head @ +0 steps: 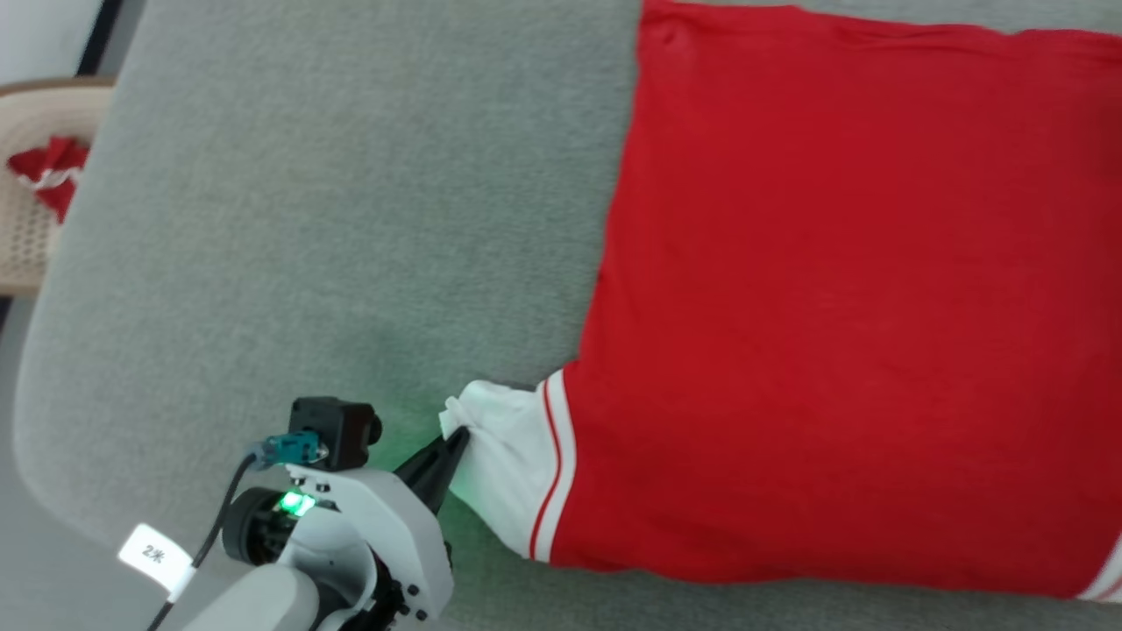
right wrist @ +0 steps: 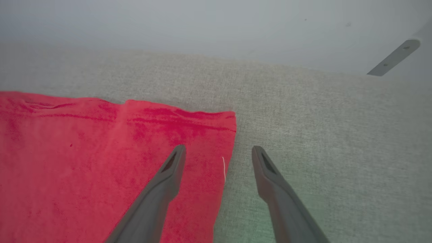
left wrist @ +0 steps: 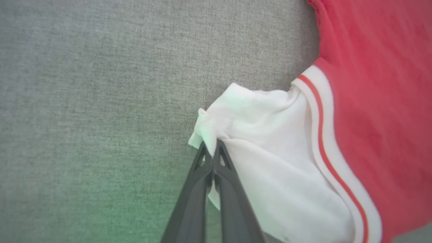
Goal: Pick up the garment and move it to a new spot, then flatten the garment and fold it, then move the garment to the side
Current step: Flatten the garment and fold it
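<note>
1. Red body of the garment (head: 841, 307) lies spread nearly smooth over the right part of the grey fabric surface (head: 351, 219), so the move looks done.
2. My left gripper (head: 456, 445) is pinched closed on the tip of the white sleeve (left wrist: 270, 162), close to the surface's near edge; I judge flattening nearly finished.
3. My right gripper (right wrist: 218, 148) hangs wide open, empty, over a red corner.
4. Folding and setting aside remain.

A plain indoor room, home or test space unclear, with a grey fabric-covered worktop (head: 307, 219), a beige perforated basket (head: 26, 245) alongside, and a pale bare wall (right wrist: 202, 23) behind.
</note>
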{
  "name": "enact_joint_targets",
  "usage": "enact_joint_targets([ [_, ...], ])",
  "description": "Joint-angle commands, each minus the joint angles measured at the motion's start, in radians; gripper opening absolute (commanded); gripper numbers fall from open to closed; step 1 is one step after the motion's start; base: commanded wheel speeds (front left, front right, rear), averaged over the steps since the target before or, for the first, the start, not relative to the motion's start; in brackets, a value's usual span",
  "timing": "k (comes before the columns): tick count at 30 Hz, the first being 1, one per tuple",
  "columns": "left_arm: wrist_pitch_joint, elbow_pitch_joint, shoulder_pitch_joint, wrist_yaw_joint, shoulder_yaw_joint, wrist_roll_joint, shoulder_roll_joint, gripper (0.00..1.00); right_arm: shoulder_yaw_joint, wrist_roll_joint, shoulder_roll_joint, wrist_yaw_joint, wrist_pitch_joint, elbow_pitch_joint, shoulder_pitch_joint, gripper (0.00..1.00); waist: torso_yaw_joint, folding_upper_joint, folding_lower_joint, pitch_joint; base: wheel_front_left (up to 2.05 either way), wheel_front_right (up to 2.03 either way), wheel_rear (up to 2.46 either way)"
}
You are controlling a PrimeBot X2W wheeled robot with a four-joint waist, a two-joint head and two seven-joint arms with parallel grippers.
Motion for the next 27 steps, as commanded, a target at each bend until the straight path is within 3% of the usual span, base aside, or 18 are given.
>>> enact_joint_targets([
  [1,-0.001,0.01,-0.011,-0.006,-0.004,0.002,-0.007,0.0,-0.009,-0.018,-0.002,-0.002,0.014,0.042,-0.028,1.0,0.05,0.0,0.0,0.035,0.0,0.0,0.0],
  [11,-0.021,0.059,-0.035,-0.038,-0.017,-0.006,-0.045,0.0,-0.097,-0.116,0.027,-0.001,0.137,0.346,-0.146,1.0,0.101,0.0,0.0,0.067,0.0,0.0,0.0],
  [12,-0.022,0.064,-0.036,-0.039,-0.017,-0.007,-0.046,0.0,-0.104,-0.117,0.033,-0.001,0.157,0.371,-0.145,0.9,0.101,0.0,0.0,0.067,0.0,0.0,0.0],
  [13,-0.023,0.068,-0.037,-0.041,-0.016,-0.009,-0.047,0.0,-0.098,-0.125,0.041,-0.001,0.17,0.383,-0.143,0.0,0.101,0.0,0.0,0.068,0.0,0.0,0.0],
  [20,-0.039,0.094,-0.028,-0.039,0.003,-0.018,-0.037,0.0,-0.07,-0.134,0.043,-0.001,0.208,0.393,-0.144,0.0,0.065,0.0,0.0,0.04,0.0,0.0,0.0],
  [27,-0.049,0.089,0.007,-0.021,0.031,-0.03,0.004,0.0,0.061,-0.029,0.053,-0.001,0.247,0.239,-0.058,0.0,-0.014,0.0,0.0,-0.024,0.0,0.0,0.0],
])
